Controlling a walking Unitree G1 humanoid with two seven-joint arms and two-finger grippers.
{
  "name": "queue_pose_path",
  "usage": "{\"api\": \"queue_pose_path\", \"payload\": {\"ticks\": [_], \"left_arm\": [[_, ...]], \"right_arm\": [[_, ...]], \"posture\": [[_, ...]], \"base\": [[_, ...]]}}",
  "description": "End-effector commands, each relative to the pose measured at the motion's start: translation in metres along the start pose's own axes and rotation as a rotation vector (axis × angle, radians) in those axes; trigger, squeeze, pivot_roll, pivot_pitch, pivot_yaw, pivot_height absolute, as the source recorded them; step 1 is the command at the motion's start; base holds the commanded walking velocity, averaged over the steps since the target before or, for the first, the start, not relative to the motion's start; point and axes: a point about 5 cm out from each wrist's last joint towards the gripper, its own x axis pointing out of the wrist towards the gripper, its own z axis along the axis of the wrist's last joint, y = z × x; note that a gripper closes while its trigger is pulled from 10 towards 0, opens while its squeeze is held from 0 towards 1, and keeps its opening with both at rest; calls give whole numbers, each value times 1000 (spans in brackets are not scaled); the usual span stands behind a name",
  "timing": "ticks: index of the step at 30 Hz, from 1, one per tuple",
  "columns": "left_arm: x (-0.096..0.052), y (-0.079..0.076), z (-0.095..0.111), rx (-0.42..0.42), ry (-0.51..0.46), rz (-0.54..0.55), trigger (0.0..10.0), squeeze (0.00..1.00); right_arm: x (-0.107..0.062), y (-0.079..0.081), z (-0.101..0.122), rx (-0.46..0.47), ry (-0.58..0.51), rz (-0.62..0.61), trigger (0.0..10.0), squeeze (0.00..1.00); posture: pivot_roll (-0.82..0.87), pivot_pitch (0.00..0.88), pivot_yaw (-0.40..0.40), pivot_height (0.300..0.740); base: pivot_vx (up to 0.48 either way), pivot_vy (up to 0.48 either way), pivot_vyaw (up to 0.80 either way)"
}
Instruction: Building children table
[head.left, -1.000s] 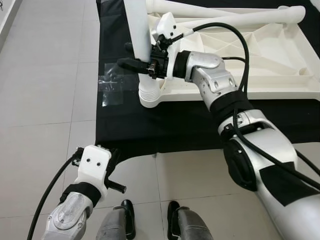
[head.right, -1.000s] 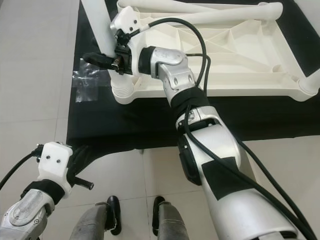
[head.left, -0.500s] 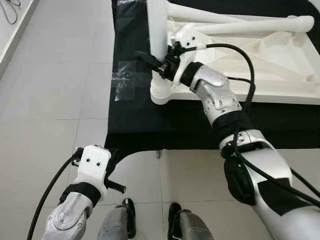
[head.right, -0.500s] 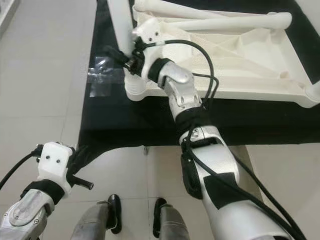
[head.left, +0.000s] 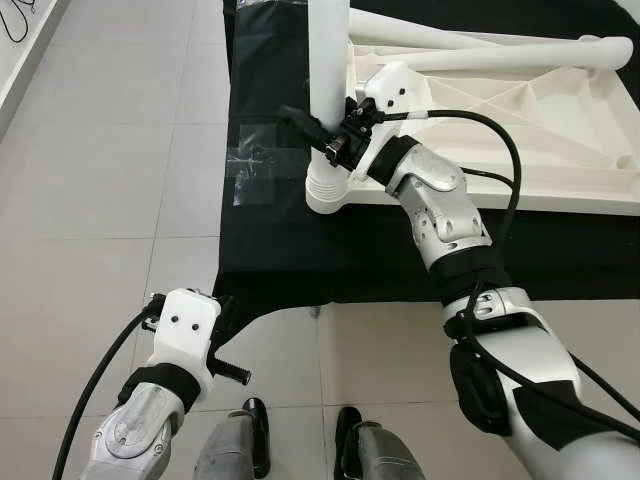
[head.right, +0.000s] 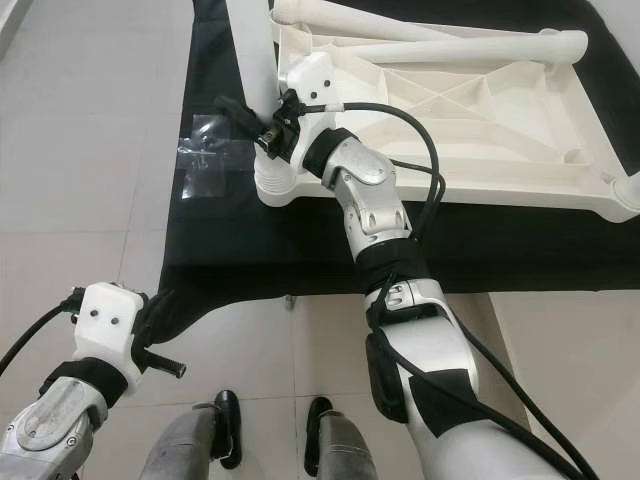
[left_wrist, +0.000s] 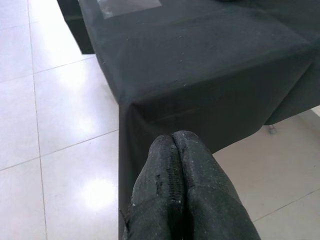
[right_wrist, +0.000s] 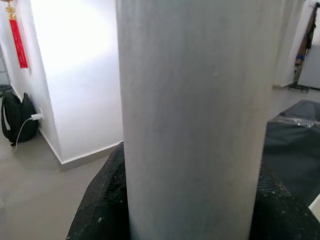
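The white leg (head.left: 328, 60) stands upright in the corner socket of the upturned tabletop (head.left: 560, 120) on the black cloth (head.left: 270, 250), at 12 o'clock. The right gripper (head.left: 318, 135) pinches the leg just above the socket. The left gripper (left_wrist: 179, 150), jaws pressed together, hangs at 7 o'clock over floor tiles (head.left: 90, 230).

1. I see my right pincer (head.left: 318, 136) reaching forward, its black fingers on either side of an upright white table leg (head.left: 328, 60).
2. That leg stands in a ribbed round socket (head.left: 326, 188) at the near left corner of the white children's table top (head.left: 540, 110), which lies upside down, ribbed underside up.
3. Two more white legs (head.left: 500, 55) lie flat across the far side of that piece.
4. Everything rests on a black-draped tabletop (head.left: 280, 240); clear tape lies on the cloth just left of the socket.
5. My left pincer (head.left: 228, 345) hangs low over the grey tiled floor (head.left: 100, 200), near the cloth's hanging corner.
6. My feet (head.left: 300, 440) show at the bottom edge.
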Motion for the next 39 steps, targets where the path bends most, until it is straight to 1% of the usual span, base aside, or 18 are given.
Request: {"api": "queue_pose_path", "payload": {"ticks": [1,2,4,7,8,10,15,16,17,20,21,23,24,26,30,35,38,39], "left_arm": [[-2,0,-7,-14,36,-9,10000,0],[-2,0,-7,-14,36,-9,10000,0],[-2,0,-7,-14,37,-10,10000,0],[-1,0,-8,-15,39,-11,10000,0],[-1,0,-8,-15,39,-11,10000,0],[0,-1,-8,-15,40,-12,10000,0],[0,-1,-9,-17,41,-12,10000,0],[0,-1,-9,-17,41,-12,10000,0],[0,-1,-9,-17,41,-12,10000,0],[0,-2,-9,-18,40,-14,10000,0],[0,-2,-9,-18,40,-14,10000,0],[0,-2,-9,-19,40,-14,10000,0],[0,-2,-9,-19,40,-14,10000,0],[-1,-2,-8,-20,40,-14,10000,0],[-2,-2,-8,-23,40,-15,10000,0],[-2,-2,-7,-24,41,-16,10000,0],[-3,-2,-7,-24,41,-16,10000,0],[-3,-2,-7,-23,41,-16,10000,0]], "right_arm": [[-16,19,-34,-67,160,158,10000,0],[-16,19,-34,-67,160,158,10000,0],[-18,22,-27,-166,170,265,10000,0],[-18,17,-8,-374,214,418,10000,0],[-18,17,-8,-374,214,418,10000,0],[-15,12,2,-472,233,442,10000,0],[-9,7,14,-496,209,422,10000,0],[-5,5,17,-423,178,376,10000,0],[-5,5,17,-423,178,376,10000,0],[-1,2,14,-217,130,312,10000,0],[-1,2,14,-217,130,312,10000,0],[0,1,11,-134,120,284,10000,0],[0,1,11,-134,120,284,10000,0],[0,2,5,-45,97,274,10000,0],[-1,6,-1,18,72,269,10000,0],[0,23,-21,81,85,269,10000,0],[1,26,-24,104,86,269,10000,0],[1,28,-26,138,82,269,10000,0]], "posture": [[115,364,-37,740],[115,364,-37,740],[112,363,-34,740],[107,358,-34,740],[107,358,-34,740],[106,356,-35,740],[103,351,-37,740],[103,348,-36,740],[103,348,-36,740],[106,347,-38,740],[106,347,-38,740],[105,346,-38,740],[105,346,-38,740],[105,349,-40,740],[106,355,-40,740],[113,365,-40,740],[113,365,-40,740],[115,366,-39,740]], "base": [[0,0,0],[0,0,0],[0,0,0],[0,0,0],[0,0,0],[0,0,0],[0,0,0],[0,0,0],[0,0,0],[0,0,0],[0,0,0],[0,0,0],[0,0,0],[0,0,0],[0,0,0],[0,0,0],[0,0,0],[0,0,0]]}}
